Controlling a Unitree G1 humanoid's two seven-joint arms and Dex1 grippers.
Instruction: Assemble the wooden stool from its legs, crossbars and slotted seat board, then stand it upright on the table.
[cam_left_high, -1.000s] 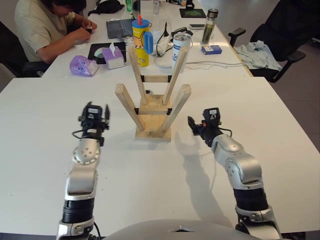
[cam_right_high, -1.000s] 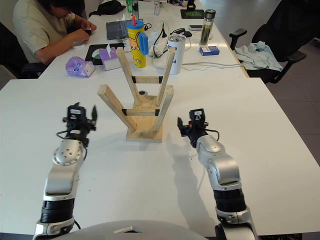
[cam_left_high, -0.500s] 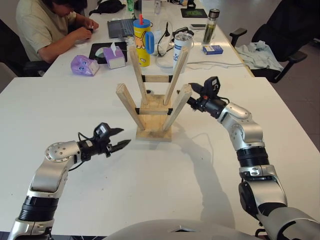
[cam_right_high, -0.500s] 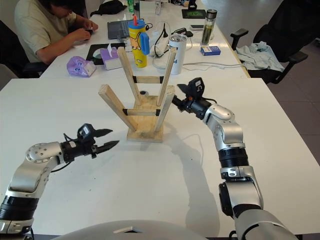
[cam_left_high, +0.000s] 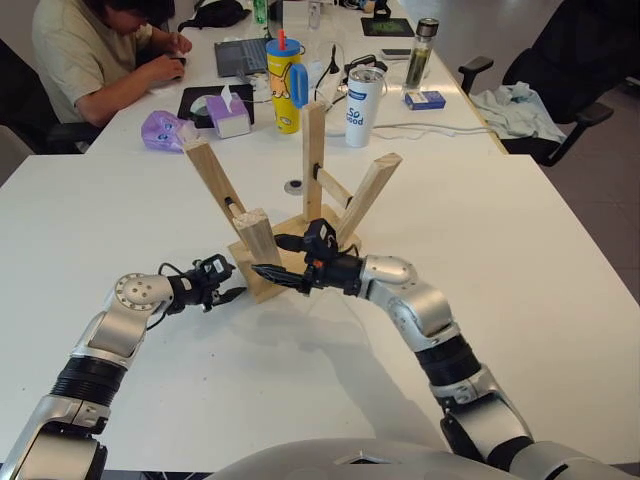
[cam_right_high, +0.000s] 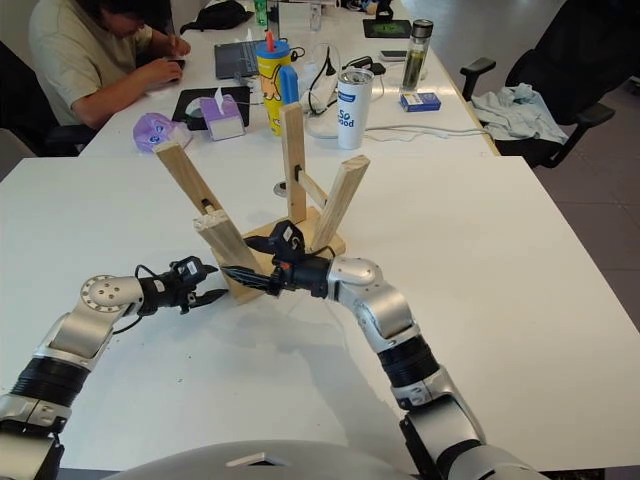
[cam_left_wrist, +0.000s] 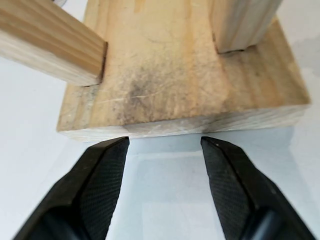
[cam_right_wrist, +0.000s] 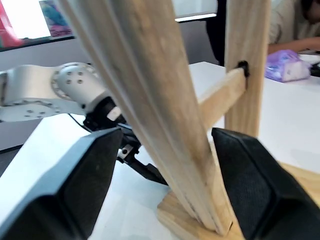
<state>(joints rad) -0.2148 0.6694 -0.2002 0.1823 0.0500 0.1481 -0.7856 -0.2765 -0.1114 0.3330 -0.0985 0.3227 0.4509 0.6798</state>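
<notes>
The wooden stool stands upside down on the white table, its seat board flat and its legs splayed upward with crossbars between them. My right gripper reaches in from the right, about halfway up the near leg. It is open, and that leg sits between its fingers with little room on either side. My left gripper lies on the table just left of the board. It is open too, its fingertips just short of the board's near edge.
A second table behind carries a white tumbler, a yellow cup, a tissue box and a purple pouch. A small round object lies behind the stool. Bare table extends to the right and in front.
The stool has turned and shifted slightly left. My right gripper moved from the right of the stool to the near leg. My left gripper moved down to the seat board.
</notes>
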